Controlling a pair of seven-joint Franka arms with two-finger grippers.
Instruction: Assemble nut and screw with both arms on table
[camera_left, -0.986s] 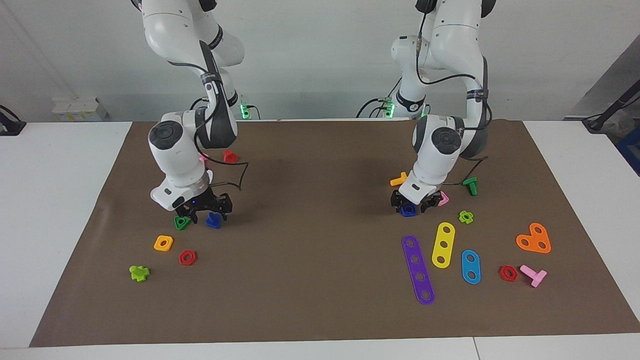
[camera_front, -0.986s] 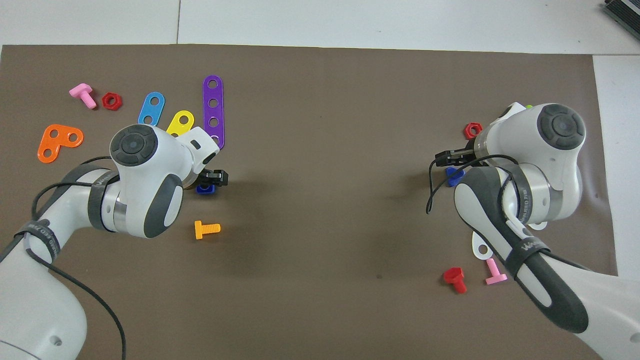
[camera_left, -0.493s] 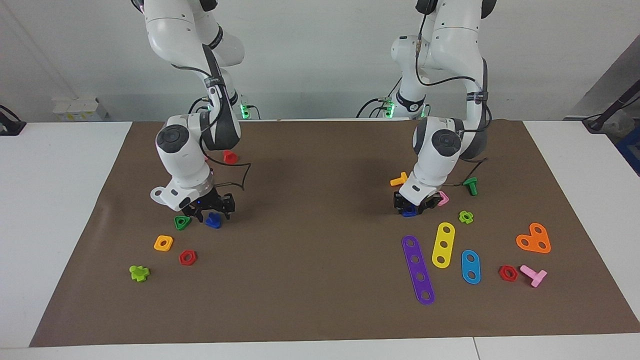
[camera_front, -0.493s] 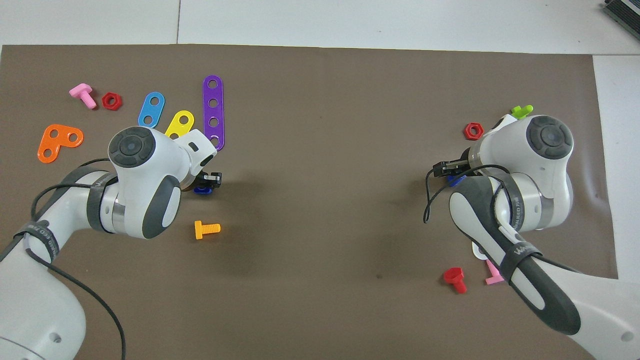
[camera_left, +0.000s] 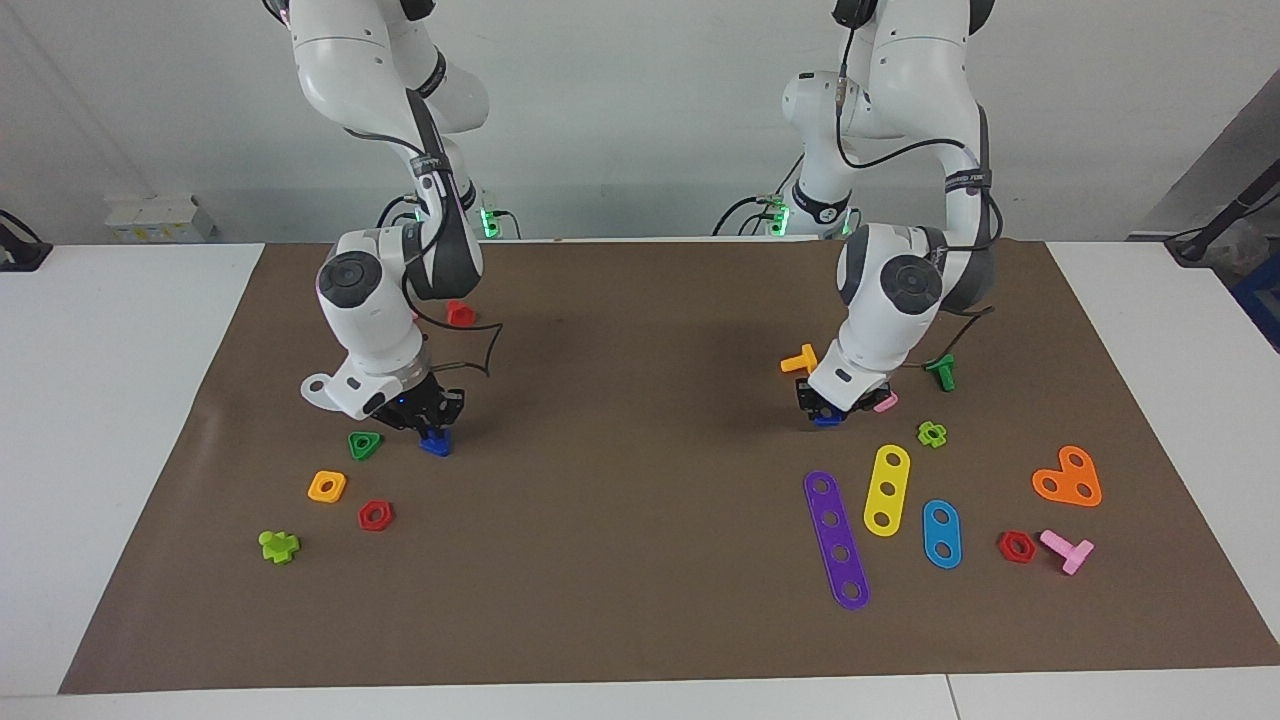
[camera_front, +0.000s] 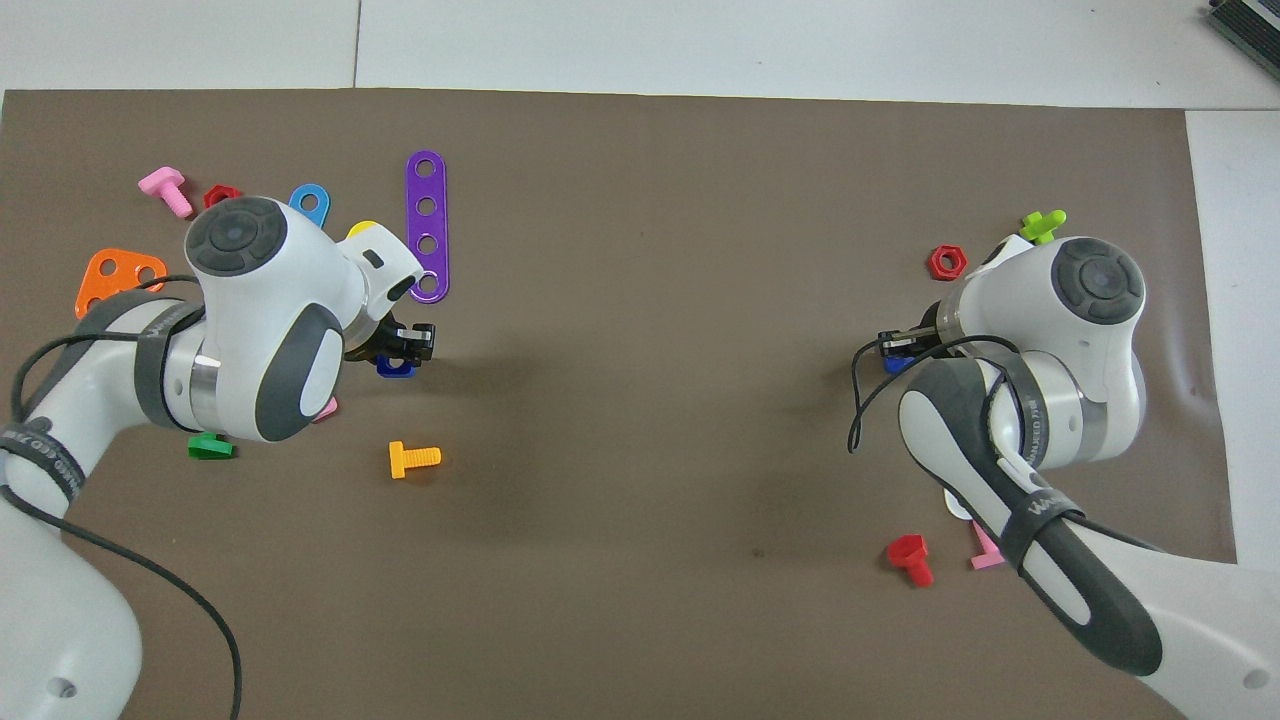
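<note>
Two white robot arms reach down onto a brown mat that covers a white table.

The left gripper is low at the mat, toward the left arm's end of the table. Its fingers are drawn in close around the blue square nut, which shows just under the fingertips; in the overhead view the nut peeks out below the gripper. Whether the nut rests on the mat or is slightly raised cannot be told. A pink square nut lies just beside the gripper, and a yellow-orange bolt lies nearer to the robots. A purple strip with four holes, a yellow strip and a blue strip lie farther from the robots than the nut.

The right gripper is low at the mat toward the right arm's end of the table. Its fingers are narrowed onto the dark-blue screw, which hangs at the fingertips, close to or touching the mat. In the overhead view only a sliver of the screw shows under the gripper. A green triangular nut lies just beside the gripper. An orange-yellow square nut and a red hexagonal nut lie farther from the robots.
</note>
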